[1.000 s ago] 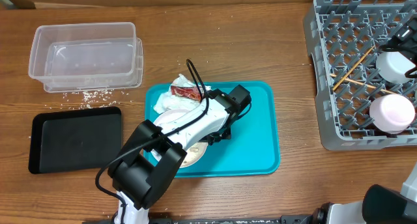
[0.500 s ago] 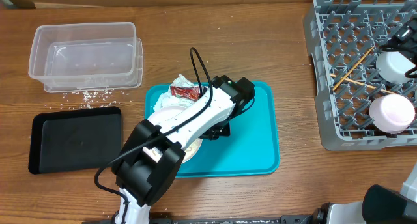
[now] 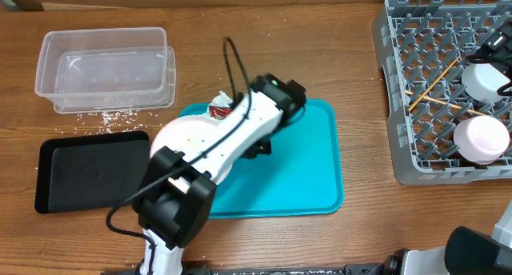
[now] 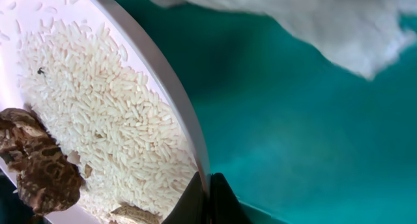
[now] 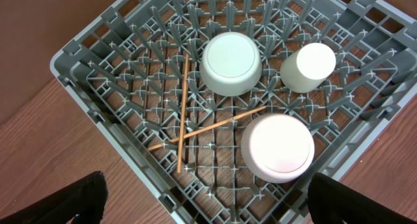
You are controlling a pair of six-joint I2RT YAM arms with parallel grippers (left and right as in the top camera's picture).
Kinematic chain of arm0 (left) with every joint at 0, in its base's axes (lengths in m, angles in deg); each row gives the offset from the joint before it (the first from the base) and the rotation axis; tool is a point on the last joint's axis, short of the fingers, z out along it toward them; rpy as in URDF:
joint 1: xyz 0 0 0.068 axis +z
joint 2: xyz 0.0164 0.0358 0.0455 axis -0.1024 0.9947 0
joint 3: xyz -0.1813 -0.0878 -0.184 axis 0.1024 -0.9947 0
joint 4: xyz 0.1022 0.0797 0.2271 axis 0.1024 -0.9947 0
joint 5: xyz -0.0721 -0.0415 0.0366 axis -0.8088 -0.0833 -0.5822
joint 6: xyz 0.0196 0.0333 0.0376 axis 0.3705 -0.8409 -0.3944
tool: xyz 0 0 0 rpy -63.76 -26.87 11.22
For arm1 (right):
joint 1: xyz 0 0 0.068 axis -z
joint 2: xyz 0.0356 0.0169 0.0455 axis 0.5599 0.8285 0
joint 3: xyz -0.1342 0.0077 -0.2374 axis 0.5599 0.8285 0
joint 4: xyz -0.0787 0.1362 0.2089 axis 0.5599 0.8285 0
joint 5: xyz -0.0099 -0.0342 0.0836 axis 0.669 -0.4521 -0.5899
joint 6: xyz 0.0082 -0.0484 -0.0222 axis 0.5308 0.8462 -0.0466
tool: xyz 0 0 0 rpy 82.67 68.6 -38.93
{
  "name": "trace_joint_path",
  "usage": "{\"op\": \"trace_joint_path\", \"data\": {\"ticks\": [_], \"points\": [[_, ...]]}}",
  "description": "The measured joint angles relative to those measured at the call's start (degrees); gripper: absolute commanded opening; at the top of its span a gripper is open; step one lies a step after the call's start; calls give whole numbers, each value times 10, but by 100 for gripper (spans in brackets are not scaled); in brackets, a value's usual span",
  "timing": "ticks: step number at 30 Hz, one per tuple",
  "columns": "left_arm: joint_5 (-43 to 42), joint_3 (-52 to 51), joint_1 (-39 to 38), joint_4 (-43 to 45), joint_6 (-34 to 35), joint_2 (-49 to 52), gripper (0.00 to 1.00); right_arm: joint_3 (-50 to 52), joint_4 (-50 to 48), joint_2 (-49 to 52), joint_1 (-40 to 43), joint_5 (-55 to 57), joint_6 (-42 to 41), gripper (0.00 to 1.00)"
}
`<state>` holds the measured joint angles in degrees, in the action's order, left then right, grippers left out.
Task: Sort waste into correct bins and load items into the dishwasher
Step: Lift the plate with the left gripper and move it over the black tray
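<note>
here, a brown wooden table (image 3: 320,35) bears a teal rectangular plastic tray (image 3: 308,171) nearest, a shallow black tray (image 3: 88,175) left of it, and a clear plastic tub (image 3: 104,67) farther back. the left gripper (image 4: 207,199) pinches the rim of a round white plate (image 4: 148,73) at the teal tray's left edge; white rice (image 4: 98,113) and a brown lump (image 4: 39,165) lie on it. the right gripper (image 5: 215,201), spread wide, hovers over the grey lattice rack (image 5: 98,74).
</note>
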<state>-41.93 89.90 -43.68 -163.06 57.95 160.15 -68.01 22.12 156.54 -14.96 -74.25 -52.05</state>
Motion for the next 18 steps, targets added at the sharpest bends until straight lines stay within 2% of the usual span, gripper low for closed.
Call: {"op": "trace_joint_path", "data": {"ticks": [11,18], "points": [[16,4,181,10,-3,-4,4,0,0,0,0,0,0,100],[-34,4,287,75,-66,-50,4,0,0,0,0,0,0,100]]}}
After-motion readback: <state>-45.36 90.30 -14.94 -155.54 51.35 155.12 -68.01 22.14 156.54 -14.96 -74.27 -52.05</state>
